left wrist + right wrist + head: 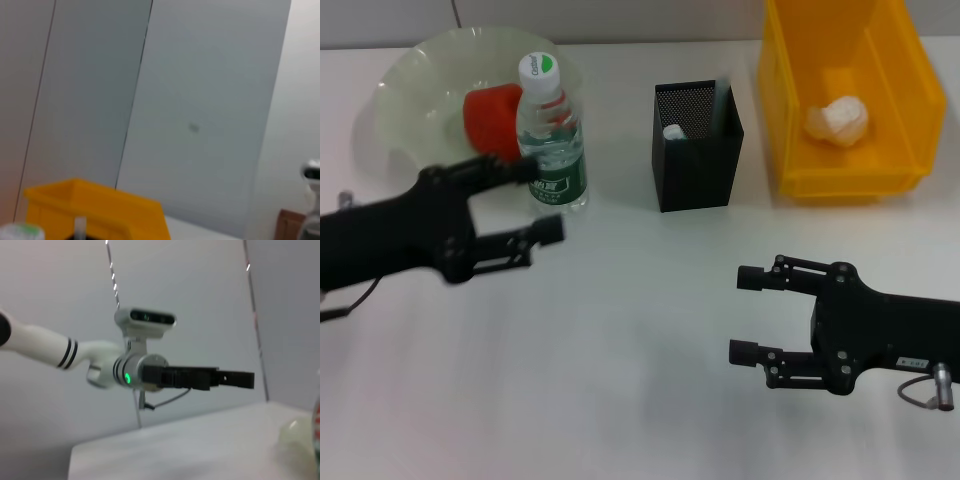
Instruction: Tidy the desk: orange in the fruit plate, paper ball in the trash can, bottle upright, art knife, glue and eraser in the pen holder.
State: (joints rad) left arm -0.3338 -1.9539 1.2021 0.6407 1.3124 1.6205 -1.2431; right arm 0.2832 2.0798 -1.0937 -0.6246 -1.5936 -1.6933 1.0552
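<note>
Left tool (535, 200) open beside upright bottle (551, 135)

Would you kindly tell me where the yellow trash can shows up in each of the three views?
Head view: trash can at the far right, holding the paper ball.
Left wrist view: its yellow rim along the bottom edge.
Right wrist view: not in it.
Shared landmark: the bottle, its cap beside the can.

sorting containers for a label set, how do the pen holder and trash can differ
The pen holder is a black mesh cup, taller than wide; the trash can is a bright yellow solid-walled bin, much larger and wider. The pen holder holds upright items; the trash can holds the paper ball. Both stand open-topped on the table.
</note>
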